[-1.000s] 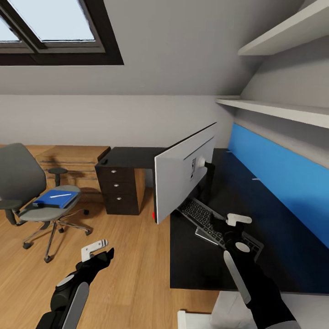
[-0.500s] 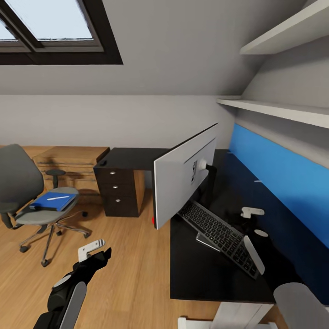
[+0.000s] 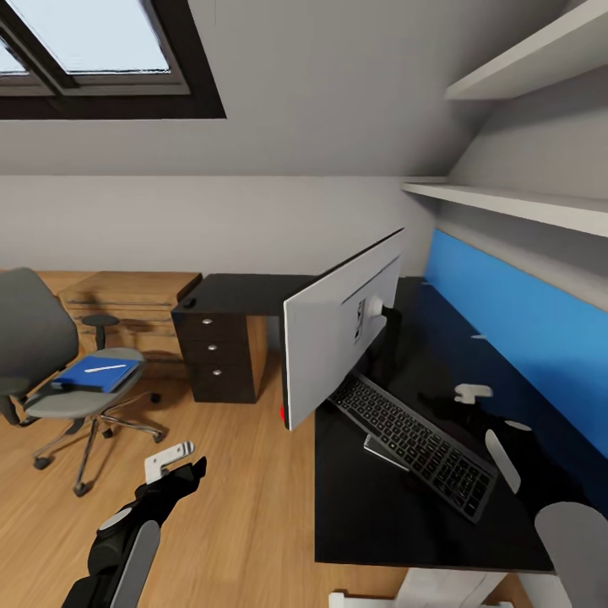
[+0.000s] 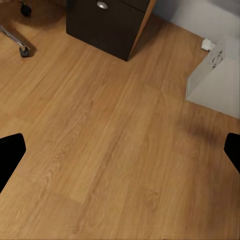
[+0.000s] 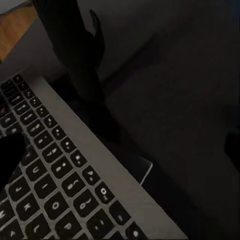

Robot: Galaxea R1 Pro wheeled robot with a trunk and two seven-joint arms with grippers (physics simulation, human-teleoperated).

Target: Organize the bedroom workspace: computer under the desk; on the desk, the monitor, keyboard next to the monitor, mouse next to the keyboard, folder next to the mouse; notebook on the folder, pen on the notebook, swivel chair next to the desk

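The swivel chair (image 3: 51, 363) stands on the wood floor (image 3: 228, 473), well apart from the desk (image 3: 380, 515), and its grey seat carries the blue folder (image 3: 95, 374). A thin white pen (image 3: 105, 367) lies on top of the folder. A dark edge shows under the folder, but I cannot tell what it is.

On the glossy black desk top, the monitor (image 3: 338, 333) stands with its silvery-white back toward the room and a small red light at its lower corner. Its stand is dark and hard to see against the desk. The keyboard (image 3: 414, 443) lies just beside the monitor, at an angle, silver-grey with dark keys; one end seems to rest on something flat and pale, a little lifted. The black drawer unit (image 3: 221, 350) with round silver knobs is under the far end of the desk.

The right gripper (image 3: 485, 409) hangs over the desk just beside the keyboard, toward the blue back panel (image 3: 523, 329). In the right wrist view the keyboard edge (image 5: 75, 175) is very near, not touched, and the fingers look spread with nothing between them. The left gripper (image 3: 173, 463) is low over the bare floor, between chair and desk; its jaws are wide apart and hold nothing. In the left wrist view a pale grey box (image 4: 217, 82) stands on the floor near the drawer unit.
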